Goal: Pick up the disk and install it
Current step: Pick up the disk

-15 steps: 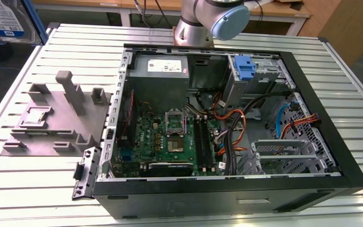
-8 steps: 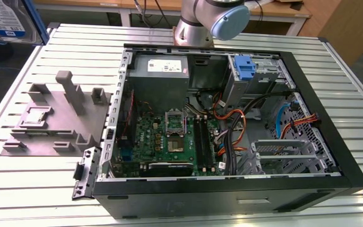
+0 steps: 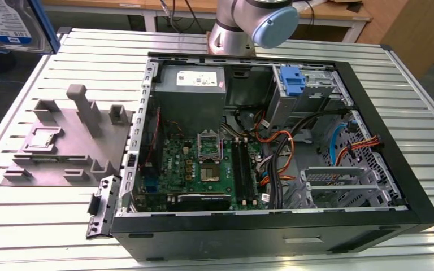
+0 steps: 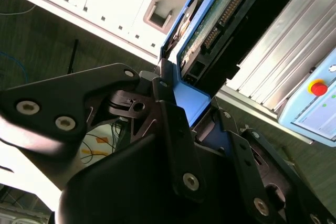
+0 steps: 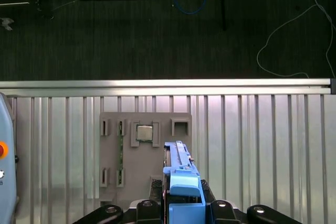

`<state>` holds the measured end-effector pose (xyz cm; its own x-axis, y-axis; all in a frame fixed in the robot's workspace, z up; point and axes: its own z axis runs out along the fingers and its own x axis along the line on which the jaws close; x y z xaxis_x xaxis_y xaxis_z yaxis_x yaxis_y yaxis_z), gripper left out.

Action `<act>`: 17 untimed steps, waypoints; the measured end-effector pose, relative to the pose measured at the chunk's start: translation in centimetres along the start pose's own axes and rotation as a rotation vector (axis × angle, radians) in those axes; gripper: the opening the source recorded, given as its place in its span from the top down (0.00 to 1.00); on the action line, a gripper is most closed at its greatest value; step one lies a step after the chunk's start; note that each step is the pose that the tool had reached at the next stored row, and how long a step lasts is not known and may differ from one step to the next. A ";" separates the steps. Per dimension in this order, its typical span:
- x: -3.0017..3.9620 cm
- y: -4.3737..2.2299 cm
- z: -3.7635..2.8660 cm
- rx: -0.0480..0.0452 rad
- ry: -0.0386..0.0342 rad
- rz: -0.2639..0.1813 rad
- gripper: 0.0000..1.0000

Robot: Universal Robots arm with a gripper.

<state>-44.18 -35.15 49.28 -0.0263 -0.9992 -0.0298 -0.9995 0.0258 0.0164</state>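
- The pick-up looks done: the gripper point(image 5: 182, 199) pinches the disk point(image 5: 178, 169) edge-on by its blue carrier, aloft over the grey fixture point(image 5: 136, 166) on the tabletop point(image 5: 252, 140).
- In the exterior view the disk point(image 3: 6, 25) hangs at the exterior view's left, well apart from the open case point(image 3: 277, 228).
- Installing likely calls for lining the disk up squarely with a bay (perhaps beside the other carrier point(image 3: 291, 79)).
- Which bay is meant cannot be told. The frame edge cuts the disk off there, and the finger contact is hidden.

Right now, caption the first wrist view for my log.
Gripper holds the disk edge-on over the grey holder on the table.
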 end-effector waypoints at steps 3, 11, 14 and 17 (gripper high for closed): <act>0.00 -0.09 -0.01 -0.0001 0.0000 0.000 0.64; -0.01 -0.36 -0.01 -0.0001 0.0000 0.000 0.64; -0.02 -0.53 -0.01 0.0000 -0.0001 0.000 0.64; -0.02 -0.64 -0.01 0.0000 0.0000 0.000 0.64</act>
<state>-43.54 -35.14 49.27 -0.0265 -0.9992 -0.0298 -0.9995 0.0260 0.0164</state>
